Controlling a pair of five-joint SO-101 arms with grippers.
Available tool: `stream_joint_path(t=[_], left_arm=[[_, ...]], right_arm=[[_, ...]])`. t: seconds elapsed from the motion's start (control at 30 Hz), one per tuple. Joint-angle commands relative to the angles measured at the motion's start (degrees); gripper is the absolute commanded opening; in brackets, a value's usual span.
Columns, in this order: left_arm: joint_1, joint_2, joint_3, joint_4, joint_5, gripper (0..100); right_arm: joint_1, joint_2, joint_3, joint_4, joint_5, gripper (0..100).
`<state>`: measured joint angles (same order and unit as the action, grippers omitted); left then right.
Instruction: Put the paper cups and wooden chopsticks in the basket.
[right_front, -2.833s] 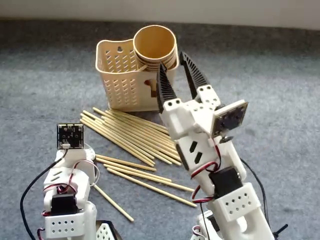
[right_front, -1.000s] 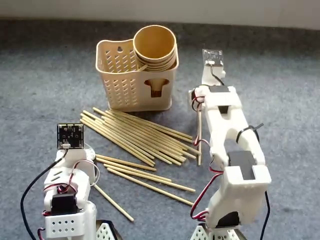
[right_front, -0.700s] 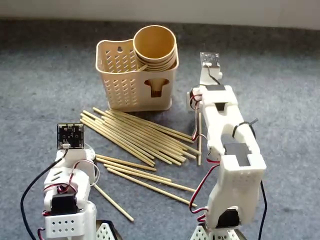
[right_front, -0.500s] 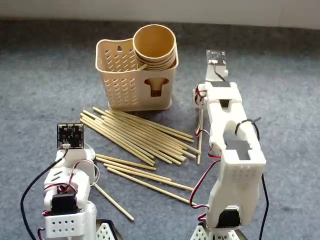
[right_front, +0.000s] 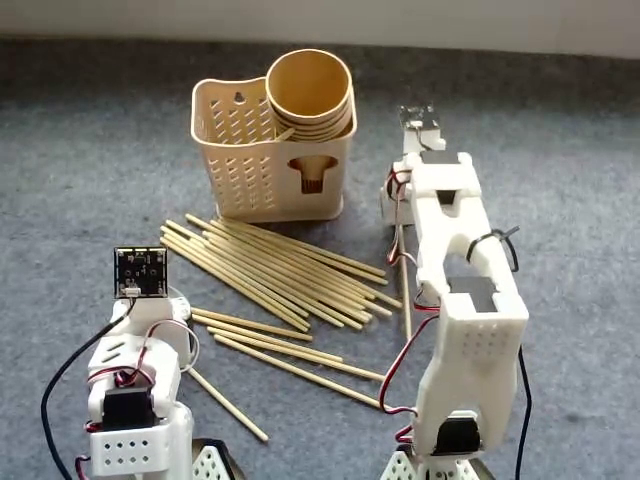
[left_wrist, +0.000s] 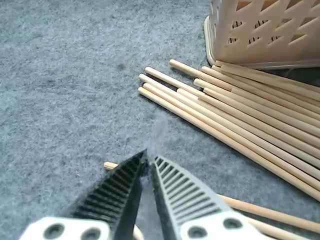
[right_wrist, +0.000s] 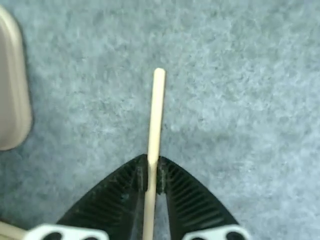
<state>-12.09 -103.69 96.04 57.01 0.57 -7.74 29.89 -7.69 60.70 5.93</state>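
Chopsticks are the step in hand: the paper cups (right_front: 310, 100) already stand stacked inside the basket (right_front: 245, 170), while the loose chopsticks (right_front: 280, 270) lie fanned on the grey carpet (right_front: 100, 180) in front of the basket. The right gripper (right_wrist: 151, 162) is clamped tight on one chopstick (right_wrist: 158, 100), low over the carpet just beside the basket. The left gripper (left_wrist: 148, 159) has its jaws nearly together with nothing between them and sits in front of the basket, near the pile's ends. Next, I judge, the held stick must be lifted, tipped upright and carried over the basket's rim before release.
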Motion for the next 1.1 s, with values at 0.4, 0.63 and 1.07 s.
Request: stream_joint_path(t=[0.4,0.63,1.07], left_arm=[[-0.48,-0.57,1.1,0.18,-0.53,1],[-0.48,-0.57,1.1,0.18,-0.53,1],[-0.48,-0.57,1.1,0.18,-0.53,1]], right_arm=[[0.22,-28.35,16.66,-4.18,0.53,0.5],[0.13,-41.19,26.07,-8.57,0.7,0.5],[-3.12,-60.53,34.07,-8.57,0.62,0.5]])
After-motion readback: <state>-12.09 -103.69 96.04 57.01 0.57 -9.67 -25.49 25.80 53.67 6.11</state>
